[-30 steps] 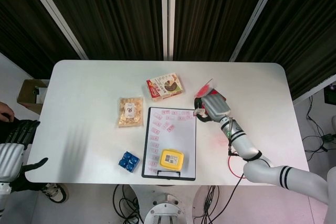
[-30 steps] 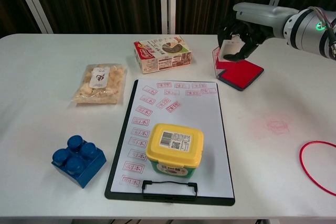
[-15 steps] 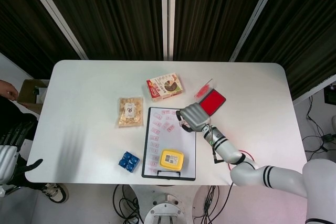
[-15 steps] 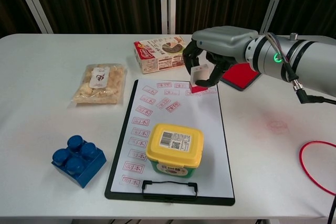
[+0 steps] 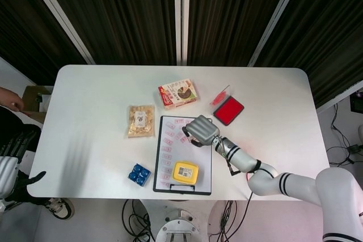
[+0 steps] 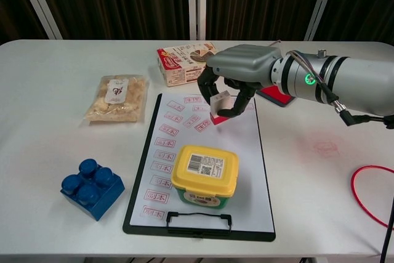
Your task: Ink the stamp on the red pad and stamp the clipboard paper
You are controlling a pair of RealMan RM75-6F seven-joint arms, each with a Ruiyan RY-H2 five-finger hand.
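My right hand [image 6: 237, 73] pinches a small white stamp [image 6: 220, 106] with a red base. It holds the stamp over the upper middle of the clipboard paper [image 6: 243, 152], beside several red imprints; I cannot tell whether the base touches the sheet. From the head view the right hand [image 5: 201, 129] covers the stamp. The red ink pad [image 5: 228, 110] lies open to the right of the clipboard [image 5: 204, 157], its clear lid [image 5: 220, 94] tilted up; in the chest view the red pad [image 6: 268, 93] is mostly hidden behind the arm. My left hand [image 5: 21, 143] hangs empty off the table's left edge.
A yellow-lidded tub [image 6: 205, 175] stands on the lower part of the paper above the clip. A blue brick [image 6: 92, 188], a snack bag [image 6: 117, 98] and a food box [image 6: 184, 64] lie left and behind. A red cable loop [image 6: 369, 204] lies at the right front.
My right hand carried the stamp from the red pad leftward and toward me, over the clipboard paper, and lowered it. The left hand has stayed off the table.
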